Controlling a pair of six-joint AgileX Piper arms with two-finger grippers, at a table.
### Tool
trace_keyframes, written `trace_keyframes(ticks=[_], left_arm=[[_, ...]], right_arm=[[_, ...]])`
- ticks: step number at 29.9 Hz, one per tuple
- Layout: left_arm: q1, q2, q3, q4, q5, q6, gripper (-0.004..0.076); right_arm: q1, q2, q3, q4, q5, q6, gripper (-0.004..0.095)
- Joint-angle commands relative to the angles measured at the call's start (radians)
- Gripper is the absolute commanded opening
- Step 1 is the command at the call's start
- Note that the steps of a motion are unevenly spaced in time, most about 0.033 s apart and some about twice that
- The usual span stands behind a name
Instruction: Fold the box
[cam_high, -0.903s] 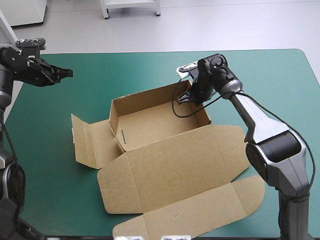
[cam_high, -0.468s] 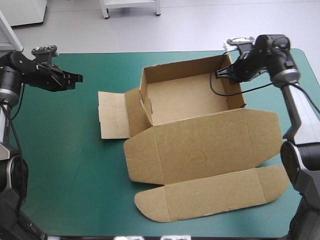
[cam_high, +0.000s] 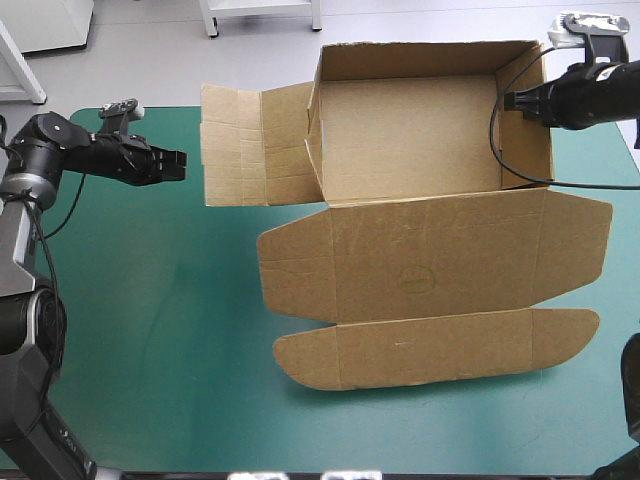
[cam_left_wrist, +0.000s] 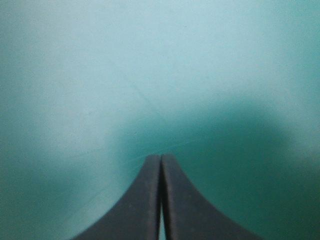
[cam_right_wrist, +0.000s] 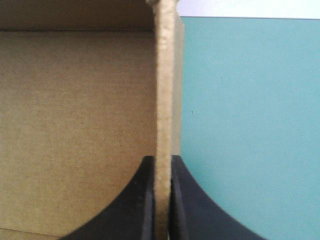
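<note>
1. The box is a cut sheet of brown board, partly formed. Its open tray, four walls raised, is held up above the far side of the surface. In the high view the far wall shows past the surface's far edge.
2. The lid slopes down from the tray's near wall toward the near edge, with a rounded ear at each end. Beyond a crease runs a long, round-cornered tuck strip, which stops short of the near edge.
3. A side flap, scored with several creases, spreads out unfolded from the tray's left wall.
4. The right hand clamps the tray's right wall. In its wrist view the black fingers of the right hand all but meet on the wall's rough cut edge. The matt tray interior lies to one side and the teal-green cover to the other.
5. The left hand has its fingers pressed together in a pointed arch, holding nothing. It is just beside the side flap's outer edge, not touching. Its wrist view shows the left hand over smooth, bare cover.
6. A broad bare stretch of cover lies left of the lid. On the right, the lid's ear comes close to the surface's edge.
</note>
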Motion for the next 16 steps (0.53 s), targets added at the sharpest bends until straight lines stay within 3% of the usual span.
trace_keyframes(ticks=[1, 4, 8, 16], left_arm=[[0.019, -0.016, -0.025, -0.184, 0.017, 0.085, -0.0008], [0.026, 0.017, -0.025, -0.318, 0.086, 0.167, -0.0008], [0.017, 0.038, -0.025, -0.449, 0.170, 0.247, -0.0008], [-0.054, 0.033, -0.025, -0.504, 0.186, 0.251, -0.0008]], right_arm=[[-0.010, -0.086, -0.029, 0.066, 0.002, -0.006, -0.0013], [-0.010, -0.105, -0.029, 0.099, 0.000, -0.006, -0.0013], [-0.010, -0.110, -0.029, 0.229, -0.002, -0.041, -0.0013], [-0.010, -0.106, -0.029, 0.284, -0.023, -0.062, -0.0013]])
